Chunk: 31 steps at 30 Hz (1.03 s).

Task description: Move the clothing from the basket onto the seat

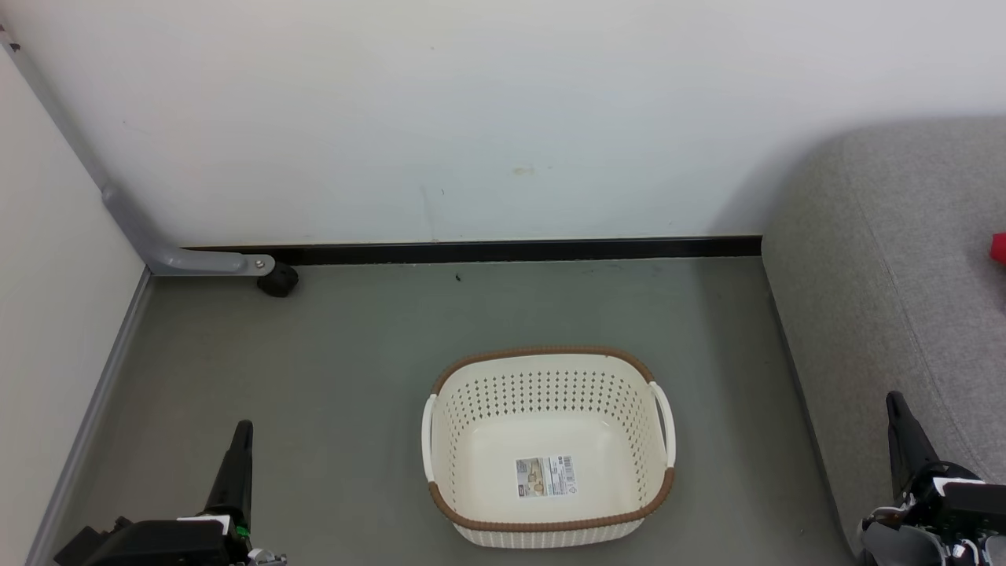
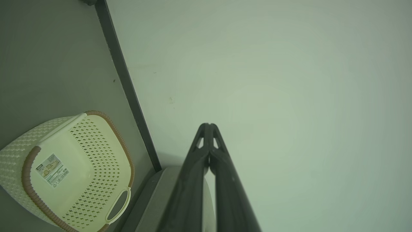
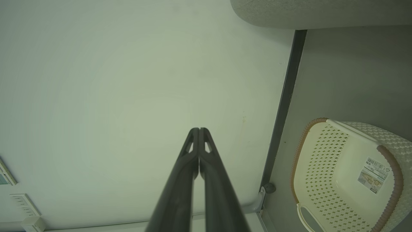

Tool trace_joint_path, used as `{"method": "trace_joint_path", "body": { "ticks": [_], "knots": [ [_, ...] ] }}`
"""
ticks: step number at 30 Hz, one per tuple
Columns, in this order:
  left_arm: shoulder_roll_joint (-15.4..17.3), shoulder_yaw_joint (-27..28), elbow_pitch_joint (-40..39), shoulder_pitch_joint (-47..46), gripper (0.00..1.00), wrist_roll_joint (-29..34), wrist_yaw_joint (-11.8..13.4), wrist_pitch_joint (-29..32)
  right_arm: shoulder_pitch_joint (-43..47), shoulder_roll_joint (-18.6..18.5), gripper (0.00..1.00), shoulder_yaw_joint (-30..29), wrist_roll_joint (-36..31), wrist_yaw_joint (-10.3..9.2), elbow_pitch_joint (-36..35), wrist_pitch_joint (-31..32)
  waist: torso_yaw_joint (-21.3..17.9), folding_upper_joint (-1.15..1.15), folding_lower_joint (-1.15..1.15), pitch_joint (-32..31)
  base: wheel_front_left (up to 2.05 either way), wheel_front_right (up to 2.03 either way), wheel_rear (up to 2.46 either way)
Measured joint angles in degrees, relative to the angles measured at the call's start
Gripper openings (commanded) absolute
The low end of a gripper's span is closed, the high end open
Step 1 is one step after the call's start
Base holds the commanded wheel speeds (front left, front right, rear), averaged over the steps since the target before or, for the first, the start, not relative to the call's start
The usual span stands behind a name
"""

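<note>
Basket [image 1: 544,352]: oval, cream, perforated, brown rim, label on its bottom; upright on floor [image 1: 314,354], near grey seat [image 1: 880,275]. Clothing [image 1: 999,248]: red patch lying on seat. Left gripper [image 1: 244,428], right gripper [image 1: 894,401]: fingers pressed together.

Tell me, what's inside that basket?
Just a paper label on the floor of the basket; no clothes lie in it. In the head view, the near wall's inner face is hidden behind its rim.

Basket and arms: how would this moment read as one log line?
basket: empty, on floor | seat: red patch at picture's edge | left fingers: shut, empty | right fingers: shut, empty
</note>
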Motion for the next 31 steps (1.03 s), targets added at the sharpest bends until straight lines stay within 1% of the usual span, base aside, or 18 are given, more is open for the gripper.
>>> {"method": "trace_joint_path", "body": {
  "ticks": [31],
  "knots": [
    [0.00, -0.01, -0.01, 0.00, 0.00, -0.01, 0.00, 0.00, 0.00, 0.00, 0.00, 0.01, 0.01, 0.00, 0.00, 0.00, 0.00, 0.00, 0.00, 0.00, 0.00, 0.00, 0.00]
  ]
}}
